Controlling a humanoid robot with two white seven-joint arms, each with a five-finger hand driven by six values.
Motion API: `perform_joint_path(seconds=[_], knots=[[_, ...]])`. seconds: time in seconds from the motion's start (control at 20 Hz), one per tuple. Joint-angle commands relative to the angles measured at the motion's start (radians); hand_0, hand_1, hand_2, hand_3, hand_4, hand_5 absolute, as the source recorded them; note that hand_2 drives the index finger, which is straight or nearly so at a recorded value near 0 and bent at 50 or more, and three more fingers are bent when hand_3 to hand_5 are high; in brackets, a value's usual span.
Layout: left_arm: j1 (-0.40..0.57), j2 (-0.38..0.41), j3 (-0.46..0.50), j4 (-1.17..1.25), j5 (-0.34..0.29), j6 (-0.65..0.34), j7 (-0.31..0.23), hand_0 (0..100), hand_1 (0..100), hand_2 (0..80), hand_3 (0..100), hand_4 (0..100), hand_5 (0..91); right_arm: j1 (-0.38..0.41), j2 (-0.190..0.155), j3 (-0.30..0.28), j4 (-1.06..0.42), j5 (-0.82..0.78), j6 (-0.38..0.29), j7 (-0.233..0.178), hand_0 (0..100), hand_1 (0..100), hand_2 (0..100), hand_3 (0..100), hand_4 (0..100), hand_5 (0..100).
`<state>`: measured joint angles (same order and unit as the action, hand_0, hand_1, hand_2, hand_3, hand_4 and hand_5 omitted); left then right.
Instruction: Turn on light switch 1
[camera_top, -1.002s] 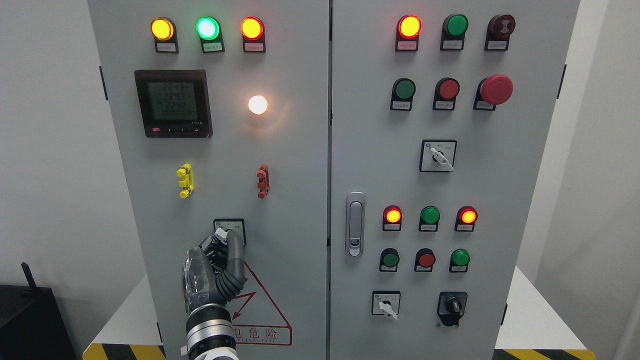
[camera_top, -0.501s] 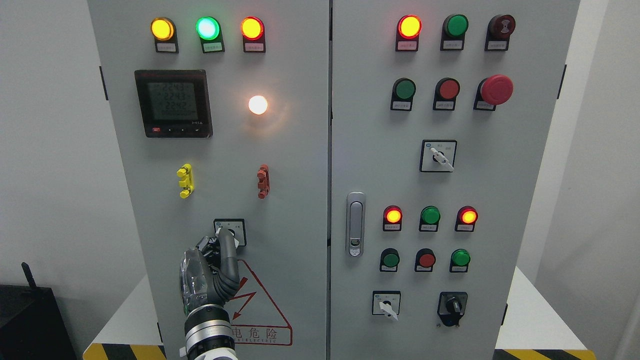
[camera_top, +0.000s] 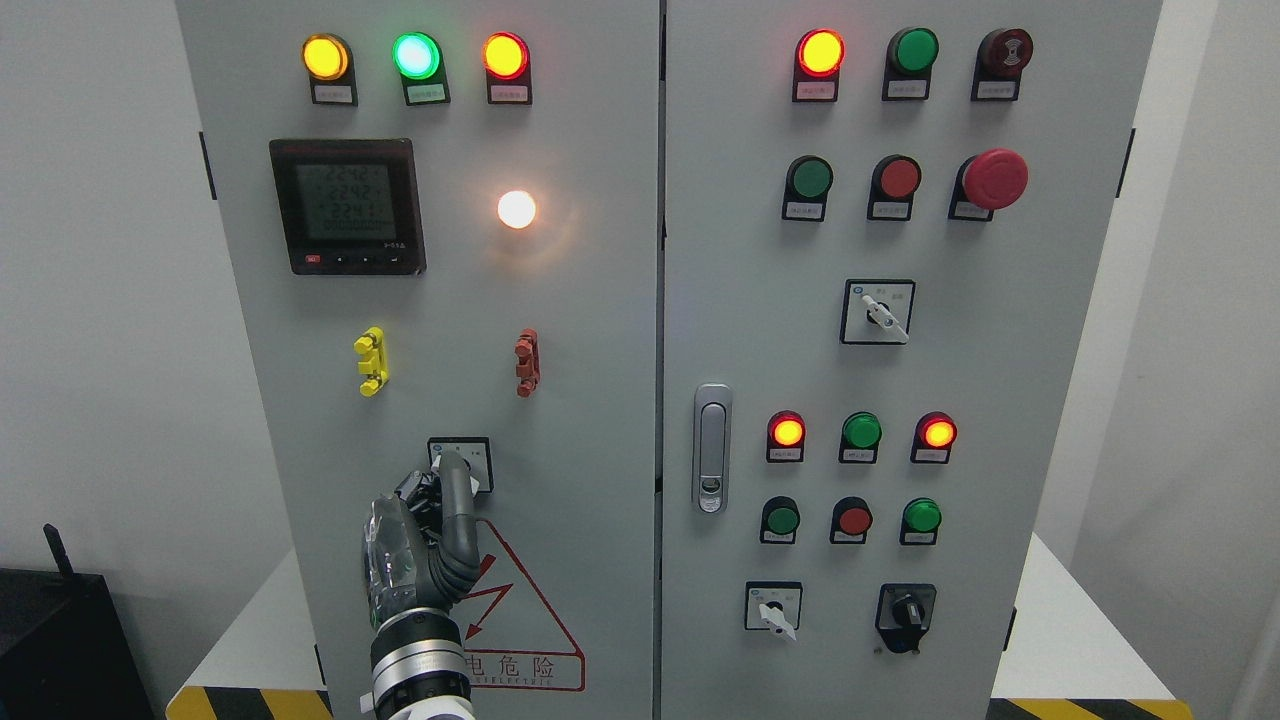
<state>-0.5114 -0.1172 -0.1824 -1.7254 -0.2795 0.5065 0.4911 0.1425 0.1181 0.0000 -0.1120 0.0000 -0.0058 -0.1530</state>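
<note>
Light switch 1 is a small rotary selector switch (camera_top: 470, 452) in a black-framed plate, low on the left cabinet door (camera_top: 580, 400). My left hand (camera_top: 448, 482) comes up from the bottom edge and is shut on its knob. One dark finger lies over the knob, and the other fingers (camera_top: 418, 492) curl beside it on the left. Only white bits of the knob's lever (camera_top: 484, 484) show at the left and the lower right. A round white lamp (camera_top: 516, 209) glows higher up on the same door. My right hand is out of view.
The left door also carries three lit indicator lamps (camera_top: 416, 56), a digital meter (camera_top: 347, 206), yellow (camera_top: 371, 361) and red (camera_top: 526, 362) clips and a red warning triangle (camera_top: 530, 620). The right door (camera_top: 1000, 400) holds push buttons, lamps, a red emergency stop (camera_top: 994, 179), other selector switches and a door handle (camera_top: 711, 447).
The knob's white lever shows no clear turn under my left hand. The hand has shifted slightly left. The white lamp is lit throughout.
</note>
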Motion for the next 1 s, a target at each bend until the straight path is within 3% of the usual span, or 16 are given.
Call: perform_joint_path(seconds=[0.0,0.5,0.95], knots=[[0.004,-0.002,0.000,-0.005,0.000,-0.002,0.000,38,10,57.4,93,91,83.2,0.000,0.000,0.011,0.000,-0.006,0.000,0.000,12,39,0,0,0,0],[0.017,-0.002,0.000,-0.029,-0.001,-0.003,0.000,14,23,58.6,94,91,83.3,0.000,0.000,0.011,0.000,-0.006,0.000,0.000,12,39,0,0,0,0],[0.060,-0.001,0.006,-0.068,-0.004,-0.005,0.000,12,24,59.2,94,91,83.6,0.000,0.000,0.011,0.000,-0.006,0.000,0.000,12,39,0,0,0,0]])
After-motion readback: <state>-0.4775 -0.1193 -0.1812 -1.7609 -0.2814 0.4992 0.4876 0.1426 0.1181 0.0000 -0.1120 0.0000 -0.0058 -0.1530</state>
